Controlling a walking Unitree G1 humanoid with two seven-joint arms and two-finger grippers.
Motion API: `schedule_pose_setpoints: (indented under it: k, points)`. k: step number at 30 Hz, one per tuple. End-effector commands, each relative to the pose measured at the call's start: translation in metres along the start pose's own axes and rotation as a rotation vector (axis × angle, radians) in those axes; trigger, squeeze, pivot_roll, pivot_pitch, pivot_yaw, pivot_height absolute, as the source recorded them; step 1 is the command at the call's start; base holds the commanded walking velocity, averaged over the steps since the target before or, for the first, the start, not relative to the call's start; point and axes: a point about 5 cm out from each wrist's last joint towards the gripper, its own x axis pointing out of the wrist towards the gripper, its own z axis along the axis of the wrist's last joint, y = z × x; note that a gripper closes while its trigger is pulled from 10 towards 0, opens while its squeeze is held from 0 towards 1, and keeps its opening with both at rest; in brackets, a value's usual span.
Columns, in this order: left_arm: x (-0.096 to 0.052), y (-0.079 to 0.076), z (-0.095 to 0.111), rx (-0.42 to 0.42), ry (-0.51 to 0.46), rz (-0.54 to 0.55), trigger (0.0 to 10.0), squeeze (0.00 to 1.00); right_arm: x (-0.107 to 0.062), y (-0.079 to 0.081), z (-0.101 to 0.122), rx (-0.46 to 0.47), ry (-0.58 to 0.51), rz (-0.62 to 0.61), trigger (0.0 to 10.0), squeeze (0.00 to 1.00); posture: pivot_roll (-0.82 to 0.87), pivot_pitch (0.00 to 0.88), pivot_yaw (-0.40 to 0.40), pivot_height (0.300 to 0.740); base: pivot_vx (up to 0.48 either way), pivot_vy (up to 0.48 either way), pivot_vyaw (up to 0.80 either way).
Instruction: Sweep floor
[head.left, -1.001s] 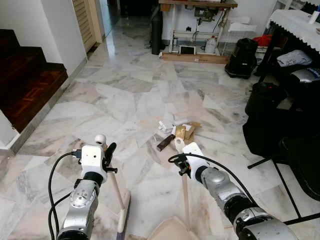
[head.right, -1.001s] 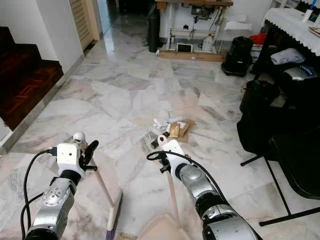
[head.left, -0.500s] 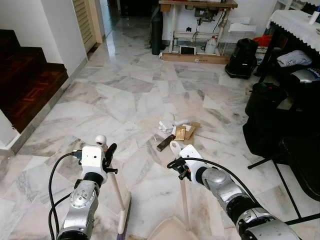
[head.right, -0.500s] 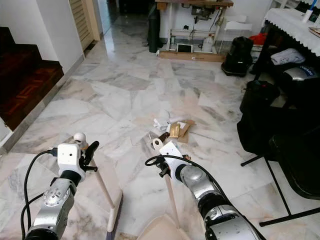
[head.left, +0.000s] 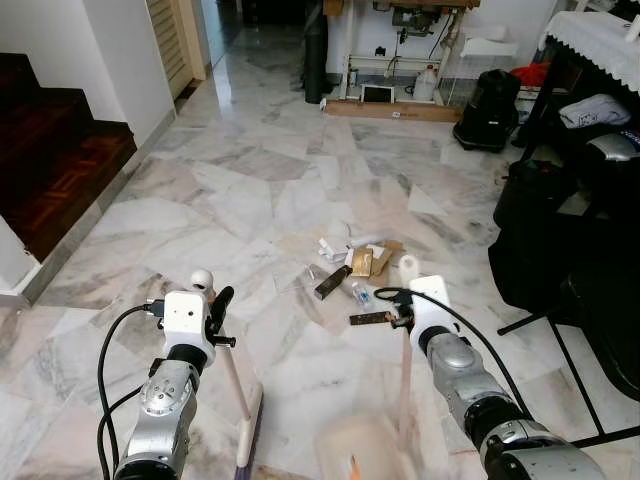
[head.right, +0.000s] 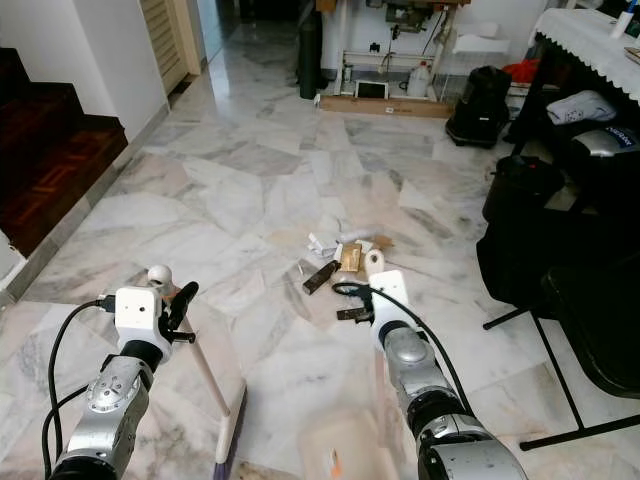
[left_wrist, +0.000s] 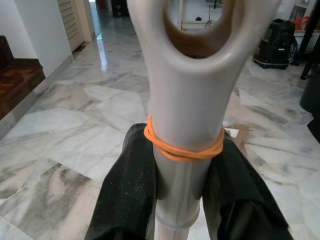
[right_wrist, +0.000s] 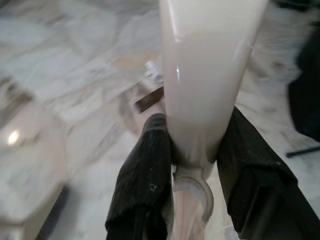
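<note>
Left eye view: left tool (head.left: 215, 318) clamped on broom handle (head.left: 236, 385), w/ broom head (head.left: 248, 440) resting on the marble floor (head.left: 220, 200) near the robot's feet. Right tool (head.left: 405, 318) gripped round dustpan handle (head.left: 404, 380), pan (head.left: 360, 450) low on the floor & blurred. Litter pile (head.left: 355, 265) (card scraps, paper bits, dark stick) lies just ahead, betw. both tools' lines. Prob. pan held downstream so broom can push debris in. Left wrist view: orange rubber band (left_wrist: 184, 149) wraps the handle just above the fingers (left_wrist: 125, 190), likely for grip. Sweep not yet done
</note>
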Motion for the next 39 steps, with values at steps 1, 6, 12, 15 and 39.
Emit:
schedule_pose_setpoints:
  k: [1, 6, 12, 15, 39]
  points:
    - [0.005, -0.001, 0.008, 0.014, -0.033, -0.013, 10.0, 0.00, 0.002, 0.002, 0.013, 0.043, -0.072, -0.026, 10.0, 0.00, 0.07, 0.013, -0.029, 0.740, 0.000, 0.000, 0.00]
    - [0.005, -0.001, 0.008, 0.014, -0.033, -0.016, 10.0, 0.00, 0.001, 0.004, 0.012, 0.066, -0.090, -0.047, 10.0, 0.00, 0.07, 0.014, -0.030, 0.740, 0.000, 0.000, 0.00]
    - [0.005, -0.002, 0.007, 0.017, -0.031, -0.016, 10.0, 0.00, -0.002, -0.003, 0.001, 0.081, -0.049, -0.159, 10.0, 0.00, 0.07, 0.016, -0.033, 0.740, 0.000, 0.000, 0.00]
    - [0.005, -0.002, 0.007, 0.018, -0.031, -0.016, 10.0, 0.00, -0.003, -0.005, -0.004, 0.085, -0.036, -0.186, 10.0, 0.00, 0.07, 0.018, -0.034, 0.740, 0.000, 0.000, 0.00]
    - [0.004, -0.004, 0.008, 0.018, -0.031, -0.025, 10.0, 0.00, -0.013, 0.007, -0.048, 0.178, 0.204, -0.163, 10.0, 0.00, 0.07, 0.024, -0.032, 0.740, 0.000, 0.000, 0.00]
